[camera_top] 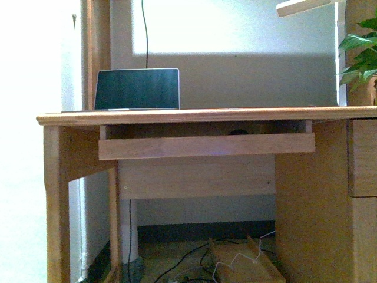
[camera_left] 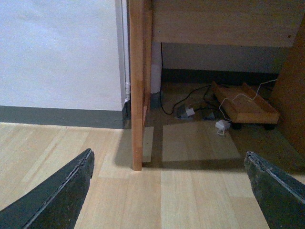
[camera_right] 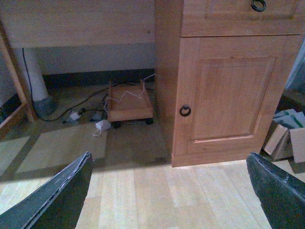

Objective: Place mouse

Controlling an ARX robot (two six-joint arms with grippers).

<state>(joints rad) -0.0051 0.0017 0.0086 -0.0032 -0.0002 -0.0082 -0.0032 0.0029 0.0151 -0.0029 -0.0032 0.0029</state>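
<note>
In the front view, a small dark rounded top (camera_top: 238, 132) shows just over the front board of the pulled-out keyboard tray (camera_top: 206, 145) under the desk top (camera_top: 206, 114); it looks like the mouse, mostly hidden. Neither arm shows in that view. My left gripper (camera_left: 169, 191) is open and empty, low over the wooden floor in front of the desk's left leg (camera_left: 137, 95). My right gripper (camera_right: 169, 191) is open and empty, low over the floor in front of the desk's cabinet door (camera_right: 228, 95). The mouse shows in neither wrist view.
An open laptop (camera_top: 137, 89) stands on the desk at the left, a plant (camera_top: 360, 53) at the right. Under the desk lie a small wheeled wooden stand (camera_right: 128, 102), cables and adapters (camera_left: 190, 110). Cardboard boxes (camera_right: 286, 136) sit beside the cabinet.
</note>
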